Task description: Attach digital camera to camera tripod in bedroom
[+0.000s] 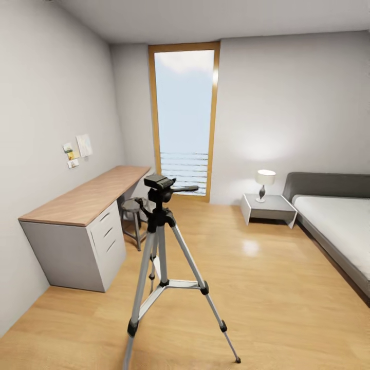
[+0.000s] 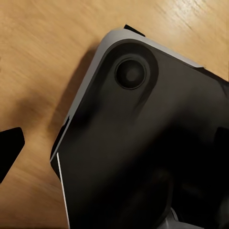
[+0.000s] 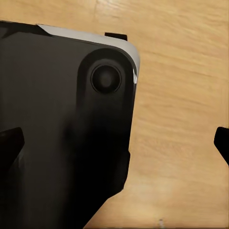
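Note:
The camera tripod [image 1: 156,241] stands on the light wood floor just ahead of me, its three silver legs spread and its black head [image 1: 159,187] carrying a long pan handle that points right. Nothing sits on that head. The digital camera is out of view. In the left wrist view, my left gripper [image 2: 114,148] hangs open and empty over my dark base, with one black fingertip [image 2: 9,148] at the frame's edge. The right gripper [image 3: 114,143] is likewise open and empty, its fingertips [image 3: 9,143] far apart above the floor.
A long wood-topped desk [image 1: 87,198] with grey drawers runs along the left wall, and a small metal stool [image 1: 132,208] stands beside it behind the tripod. A tall wood-framed window [image 1: 185,123] is at the back. A nightstand [image 1: 267,208] with a lamp [image 1: 264,180] and a grey bed [image 1: 339,221] are on the right.

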You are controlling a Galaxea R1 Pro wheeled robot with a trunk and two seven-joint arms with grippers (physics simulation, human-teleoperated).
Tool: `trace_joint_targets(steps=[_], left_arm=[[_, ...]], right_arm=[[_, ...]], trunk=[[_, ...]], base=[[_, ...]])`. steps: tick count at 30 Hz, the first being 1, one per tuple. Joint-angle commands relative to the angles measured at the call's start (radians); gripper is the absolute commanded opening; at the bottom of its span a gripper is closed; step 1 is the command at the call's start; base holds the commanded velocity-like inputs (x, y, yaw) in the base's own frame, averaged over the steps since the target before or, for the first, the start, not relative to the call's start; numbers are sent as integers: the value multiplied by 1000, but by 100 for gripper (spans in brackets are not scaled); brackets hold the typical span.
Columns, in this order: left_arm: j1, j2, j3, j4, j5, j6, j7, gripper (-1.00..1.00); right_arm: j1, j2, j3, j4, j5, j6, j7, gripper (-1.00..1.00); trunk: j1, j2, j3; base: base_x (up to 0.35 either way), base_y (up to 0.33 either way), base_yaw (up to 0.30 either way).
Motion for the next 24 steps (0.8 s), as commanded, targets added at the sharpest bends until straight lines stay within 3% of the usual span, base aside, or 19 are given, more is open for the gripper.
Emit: trace_joint_targets(steps=[1, 17, 19, 21, 24], left_arm=[[1, 0, 1, -2, 2, -1, 1, 100], [0, -1, 6, -2, 5, -1, 2, 100], [0, -2, 5, -2, 5, -1, 2, 100], [1, -3, 1, -2, 0, -2, 2, 100], [1, -4, 0, -2, -3, -2, 2, 100]], right_arm=[[0, 0, 1, 0, 10, -2, -2, 100], [0, -7, 2, -1, 10, 6, -8, 100], [0, -9, 7, -1, 22, 3, -10, 100], [-2, -13, 21, -11, 72, 5, -11, 100], [-5, -18, 24, -43, 93, 10, -14, 100]], trunk=[[0, -1, -1], [0, -1, -1], [0, -1, -1], [0, -1, -1], [0, -1, -1]], base=[[-211, 0, 0], [-35, 0, 0], [0, 0, 0], [0, 0, 0], [0, 0, 0]])
